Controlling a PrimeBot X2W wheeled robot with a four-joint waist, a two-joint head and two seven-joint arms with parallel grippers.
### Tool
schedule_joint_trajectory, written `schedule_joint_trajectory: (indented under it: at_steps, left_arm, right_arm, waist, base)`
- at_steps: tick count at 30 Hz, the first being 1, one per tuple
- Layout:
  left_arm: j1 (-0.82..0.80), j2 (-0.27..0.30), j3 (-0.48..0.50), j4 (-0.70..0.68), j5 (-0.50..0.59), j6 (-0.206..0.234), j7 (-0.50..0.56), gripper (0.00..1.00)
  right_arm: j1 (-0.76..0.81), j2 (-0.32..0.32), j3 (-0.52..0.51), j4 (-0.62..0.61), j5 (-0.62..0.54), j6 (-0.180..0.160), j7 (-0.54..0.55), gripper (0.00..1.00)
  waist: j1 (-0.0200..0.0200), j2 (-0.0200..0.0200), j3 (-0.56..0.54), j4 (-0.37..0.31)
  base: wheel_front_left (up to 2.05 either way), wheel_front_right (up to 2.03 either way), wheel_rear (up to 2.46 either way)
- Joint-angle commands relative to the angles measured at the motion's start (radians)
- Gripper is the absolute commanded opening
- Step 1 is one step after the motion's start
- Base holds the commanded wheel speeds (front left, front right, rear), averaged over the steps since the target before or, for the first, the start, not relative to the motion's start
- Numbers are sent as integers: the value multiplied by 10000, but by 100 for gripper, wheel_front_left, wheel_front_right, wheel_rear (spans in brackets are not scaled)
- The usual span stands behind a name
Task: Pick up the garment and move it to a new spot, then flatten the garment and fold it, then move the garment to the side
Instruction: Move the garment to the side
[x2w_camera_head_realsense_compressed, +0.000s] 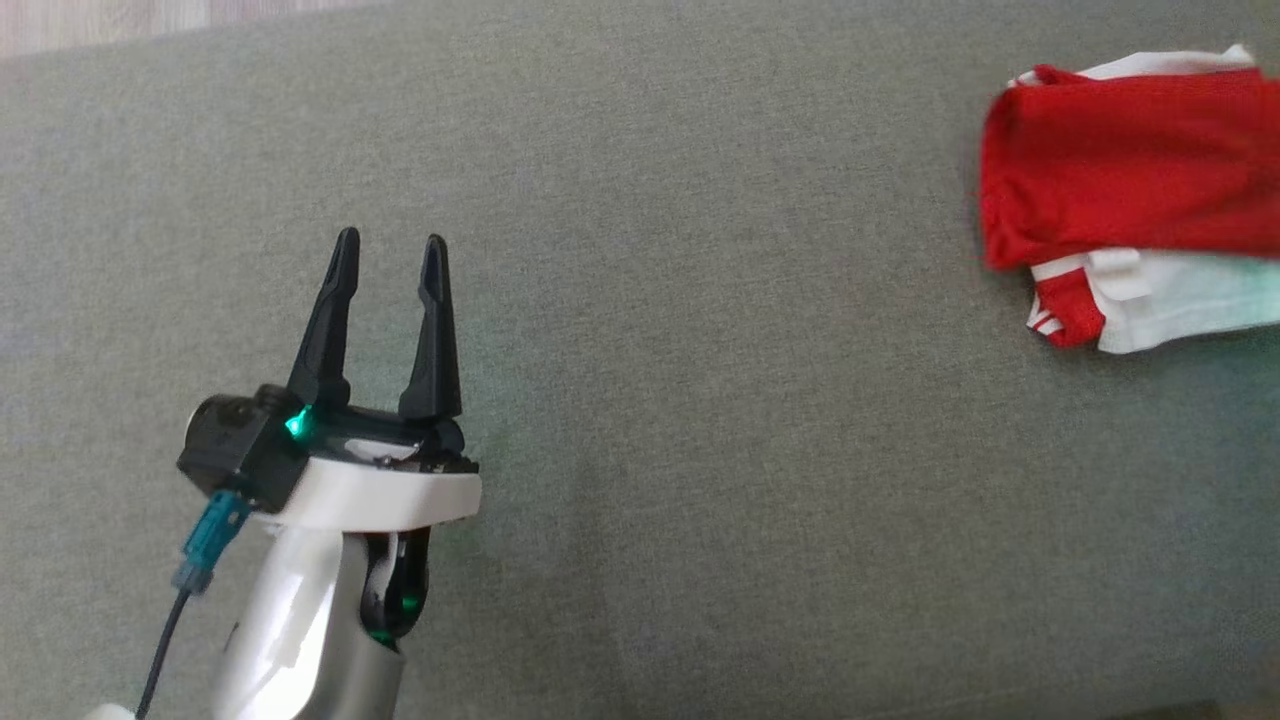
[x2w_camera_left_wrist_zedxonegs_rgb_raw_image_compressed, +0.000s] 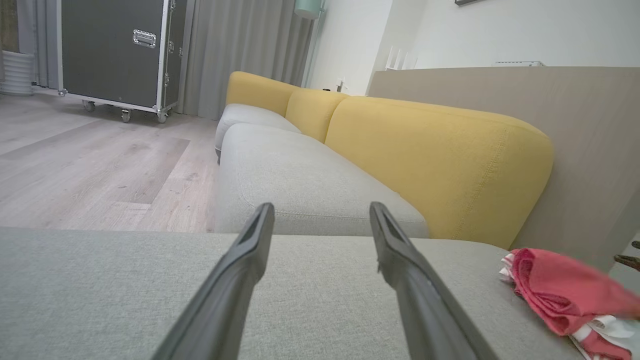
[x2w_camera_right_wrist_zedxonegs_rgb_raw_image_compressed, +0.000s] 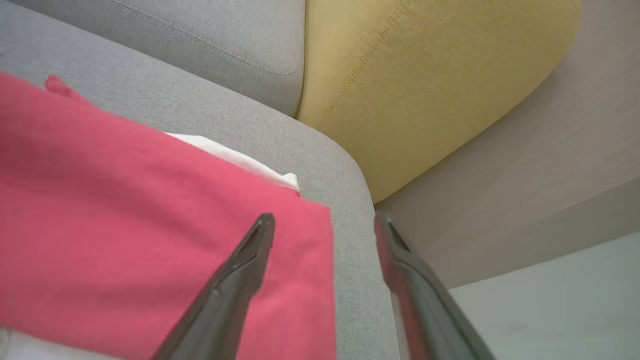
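The garment (x2w_camera_head_realsense_compressed: 1130, 190), red with white parts, lies folded at the far right of the grey cushion (x2w_camera_head_realsense_compressed: 640, 300). It shows again low on the right in the left wrist view (x2w_camera_left_wrist_zedxonegs_rgb_raw_image_compressed: 560, 295). My left gripper (x2w_camera_head_realsense_compressed: 390, 262) hovers over the cushion's left part, open and empty, far from the cloth. In the right wrist view my right gripper (x2w_camera_right_wrist_zedxonegs_rgb_raw_image_compressed: 322, 225) stands open just above the garment's (x2w_camera_right_wrist_zedxonegs_rgb_raw_image_compressed: 125, 225) red edge near the cushion's corner, with nothing between its fingers.
Beyond the grey cushion stands a sofa with a yellow backrest (x2w_camera_left_wrist_zedxonegs_rgb_raw_image_compressed: 430, 155) and grey seat (x2w_camera_left_wrist_zedxonegs_rgb_raw_image_compressed: 300, 175). A wooden panel (x2w_camera_left_wrist_zedxonegs_rgb_raw_image_compressed: 575, 125) runs behind it. A dark wheeled case (x2w_camera_left_wrist_zedxonegs_rgb_raw_image_compressed: 112, 55) sits on the wood floor (x2w_camera_left_wrist_zedxonegs_rgb_raw_image_compressed: 90, 165) at the far left.
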Motion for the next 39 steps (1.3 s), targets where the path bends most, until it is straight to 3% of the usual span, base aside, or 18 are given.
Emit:
schedule_joint_trajectory:
  at_steps: [1, 9, 11, 16, 26, 32, 39]
  left_arm:
    - [-244, 74, 362, -261, 134, -20, -51, 100]
    - [-44, 74, 719, -271, 121, -20, -51, 100]
    - [88, 74, 998, -236, 195, 252, -51, 100]
    - [430, 74, 1437, -406, 206, 525, -51, 100]
    - [1342, 74, 1721, -741, 246, 497, -51, 100]
    - [1776, 74, 1680, -629, 249, 454, -51, 100]
    - [2233, 74, 1535, -339, -208, 189, -51, 100]
  right_arm:
    - [12, -107, -147, -233, -200, -9, -94, 100]
    - [-31, 932, -1101, -1034, -839, -9, -424, 100]
    - [79, 1394, -1155, -1366, -751, -9, -615, 100]
    - [652, 2348, -1096, -2294, 90, -9, -1004, 100]
    - [3018, 4415, -1784, -5380, 1780, -9, -1581, 100]
    - [4700, 5126, -2225, -6180, 1978, -9, -1689, 100]
    - [6177, 5257, -2143, -6562, 2425, -9, -1734, 100]
  waist:
    - [-2, 0, -87, -29]
    - [-2, 0, -874, -198]
    - [-2, 0, -1164, -212]
    - [-2, 0, -1858, -108]
    - [-2, 0, -2648, 351]
    - [-2, 0, -2867, 645]
    - [-2, 0, -2976, 845]
  base:
    - [0, 0, 0]
    - [0, 0, 0]
    - [0, 0, 0]
    - [0, 0, 0]
    - [0, 0, 0]
    - [0, 0, 0]
    - [0, 0, 0]
